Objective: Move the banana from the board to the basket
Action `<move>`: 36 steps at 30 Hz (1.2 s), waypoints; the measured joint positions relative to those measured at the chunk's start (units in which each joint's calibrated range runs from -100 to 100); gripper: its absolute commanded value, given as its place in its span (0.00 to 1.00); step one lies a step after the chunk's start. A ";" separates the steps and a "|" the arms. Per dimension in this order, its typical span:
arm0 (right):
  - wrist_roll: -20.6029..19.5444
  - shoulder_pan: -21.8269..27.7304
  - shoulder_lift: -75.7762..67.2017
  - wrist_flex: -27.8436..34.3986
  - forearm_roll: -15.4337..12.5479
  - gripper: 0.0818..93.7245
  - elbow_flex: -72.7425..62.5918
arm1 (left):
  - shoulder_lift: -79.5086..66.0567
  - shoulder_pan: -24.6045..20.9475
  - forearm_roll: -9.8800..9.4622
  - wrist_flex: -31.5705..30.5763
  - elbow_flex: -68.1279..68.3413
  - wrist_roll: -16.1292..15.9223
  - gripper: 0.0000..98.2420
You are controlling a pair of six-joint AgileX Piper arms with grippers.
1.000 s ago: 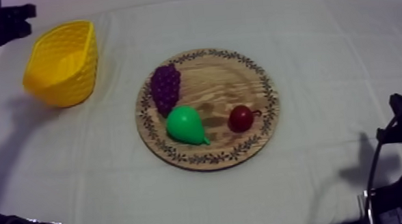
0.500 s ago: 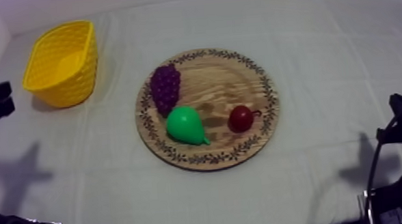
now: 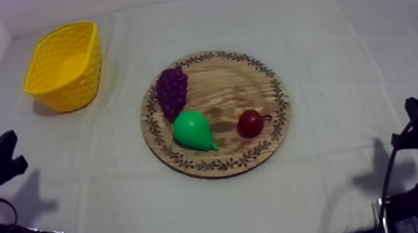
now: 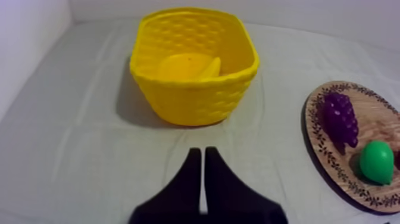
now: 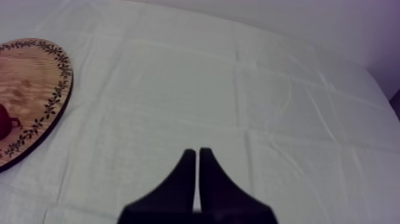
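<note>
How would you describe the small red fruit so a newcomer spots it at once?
Find the round wooden board mid-table. Three toy fruits lie on it: the purple grapes and green pear close together on the half nearer the basket, the small red fruit alone on the other half. It is the smallest, round and dark red.

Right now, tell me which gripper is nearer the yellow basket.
Left. The left gripper faces the yellow basket across a short strip of cloth; the right gripper sits beyond the wooden board, over bare cloth.

text: none readable | labels: none | numbers: none
</note>
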 measured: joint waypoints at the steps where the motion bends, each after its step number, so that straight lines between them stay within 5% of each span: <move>1: 0.00 0.00 0.00 0.00 0.00 0.00 0.00 | -1.72 0.19 -0.02 0.49 1.20 0.00 0.00; 7: 0.00 0.00 0.00 0.00 0.00 0.00 0.00 | -7.11 0.80 2.27 1.72 4.65 -3.48 0.00; 12: 0.00 0.00 0.00 0.00 0.00 0.00 0.00 | -7.31 0.88 2.67 -4.55 7.37 -4.44 0.00; 24: 0.00 0.00 0.00 0.00 0.00 0.00 0.00 | -7.42 0.88 2.77 -9.35 8.18 6.45 0.00; 36: 0.01 0.00 0.00 0.00 0.00 0.00 0.00 | -7.42 0.88 2.77 -9.35 8.23 6.39 0.00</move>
